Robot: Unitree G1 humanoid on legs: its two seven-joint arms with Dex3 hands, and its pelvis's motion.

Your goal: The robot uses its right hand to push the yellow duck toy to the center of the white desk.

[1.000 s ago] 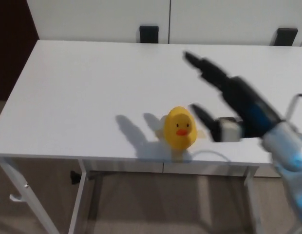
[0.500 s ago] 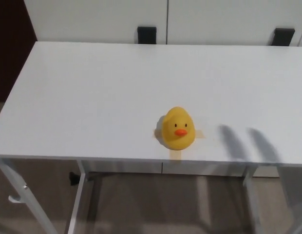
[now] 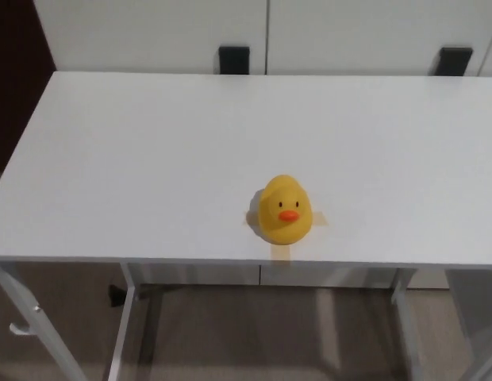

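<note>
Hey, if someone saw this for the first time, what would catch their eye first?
The yellow duck toy stands out, sitting near the front edge of the white desk and facing the camera with its orange beak. Behind the desk, two black blocks sit against the white wall. No robot hand is in view.

From my feed the yellow duck toy [image 3: 285,210] looks like soft rubbery plastic, smooth with a slight sheen on its head, and the orange beak has the same finish. The white desk [image 3: 151,151] top reads as a smooth matt laminate, no grain or texture I can pick out. Its legs [image 3: 123,341] look like white painted metal, a bit glossy. There's a pale tan tape cross [image 3: 282,250] under the duck, flat and matt like paper tape. The floor [image 3: 254,341] looks like dull brownish wood or vinyl, can't tell which.
</note>
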